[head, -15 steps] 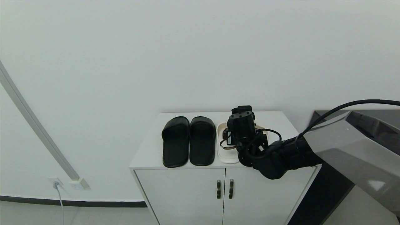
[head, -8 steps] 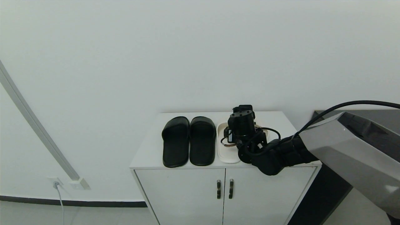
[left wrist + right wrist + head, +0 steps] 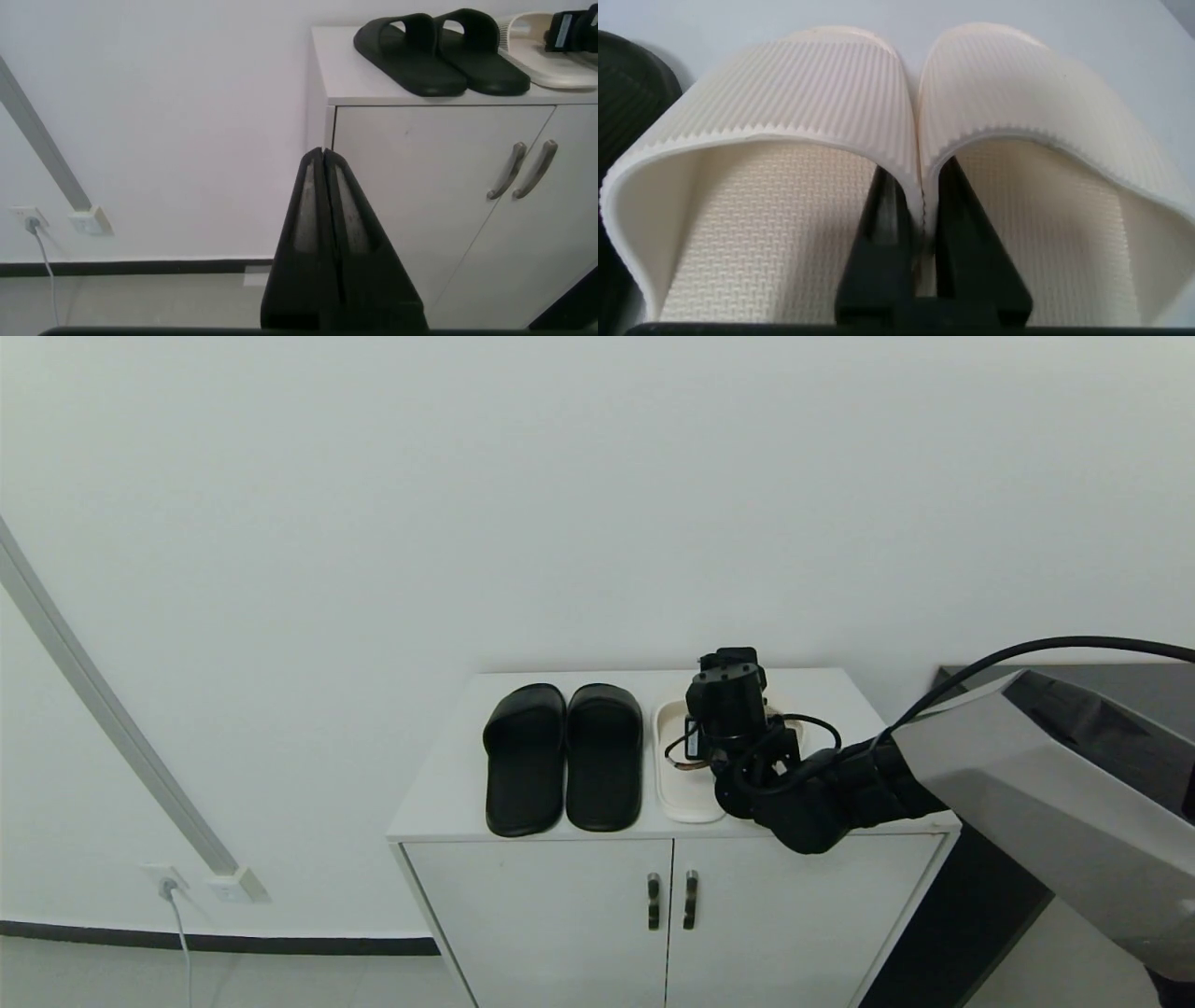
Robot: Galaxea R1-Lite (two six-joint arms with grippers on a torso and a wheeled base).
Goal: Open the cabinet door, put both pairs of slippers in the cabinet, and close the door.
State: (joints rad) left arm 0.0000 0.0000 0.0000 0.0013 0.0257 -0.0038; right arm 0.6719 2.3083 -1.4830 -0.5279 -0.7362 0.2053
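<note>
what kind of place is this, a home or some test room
Likely a bare room, perhaps a test space staged as an entryway. A low white cabinet with two shut doors stands against a plain white wall, black slippers and cream slippers sit on top, and a socket is low on the wall.

You had left slipper pair (image 3: 563,761) beside right slipper pair (image 3: 680,789) atop cabinet (image 3: 446,795); right gripper (image 3: 920,201) sat between latter's two slippers.

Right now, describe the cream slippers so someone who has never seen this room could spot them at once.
Find the white two-door cabinet; two pairs lie on its top. The cream slippers are the right-hand pair, beside the black slippers. They alone are pale with ribbed straps, and the right gripper pinches them together.
</note>
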